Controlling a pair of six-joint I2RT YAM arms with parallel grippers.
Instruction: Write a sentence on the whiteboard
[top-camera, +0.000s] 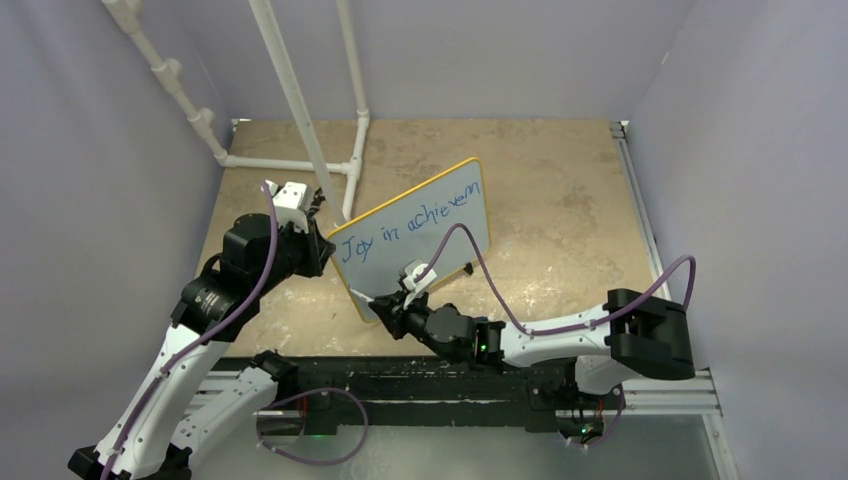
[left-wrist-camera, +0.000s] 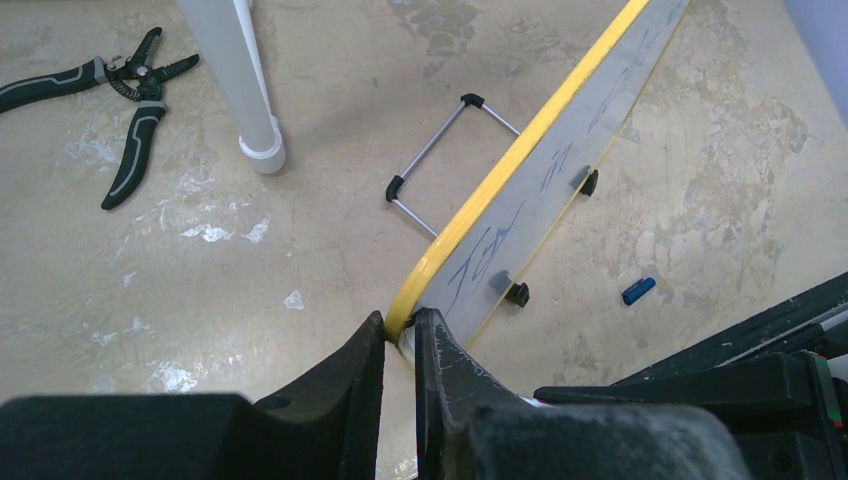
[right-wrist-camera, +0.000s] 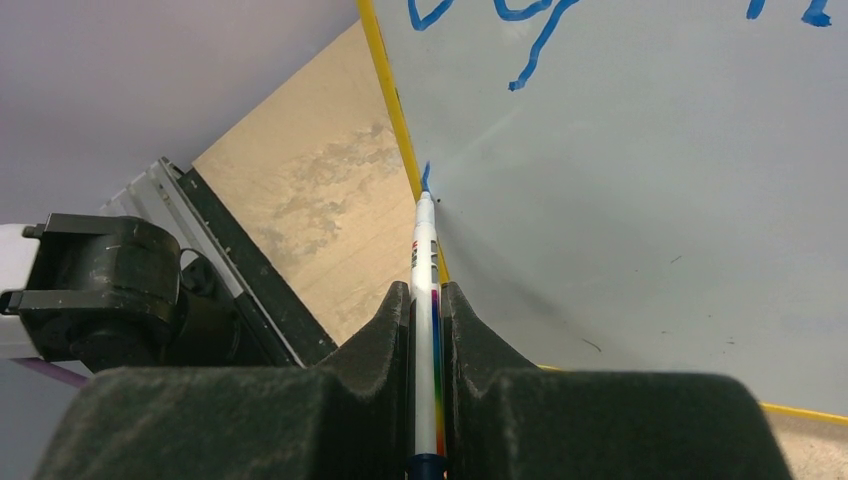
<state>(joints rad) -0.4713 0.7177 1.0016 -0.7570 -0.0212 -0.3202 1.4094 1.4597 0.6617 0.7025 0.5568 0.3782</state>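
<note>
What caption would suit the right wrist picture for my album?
Right hand pinching a marker, its blue tip against the whiteboard near the yellow rim, below blue handwriting.

Sentence (top-camera: 405, 225): I read "Joy in achievem", blue handwriting in one slanted line across the far part of the whiteboard (top-camera: 400, 257), rising from left to right.
Right wrist view: I get only the lower tails of a few blue strokes along the top edge, not legible.
Left wrist view: the board shows nearly edge-on, letters too squeezed to read.
Marker pen (right-wrist-camera: 425, 270): small print on the barrel, too small for me.
</note>
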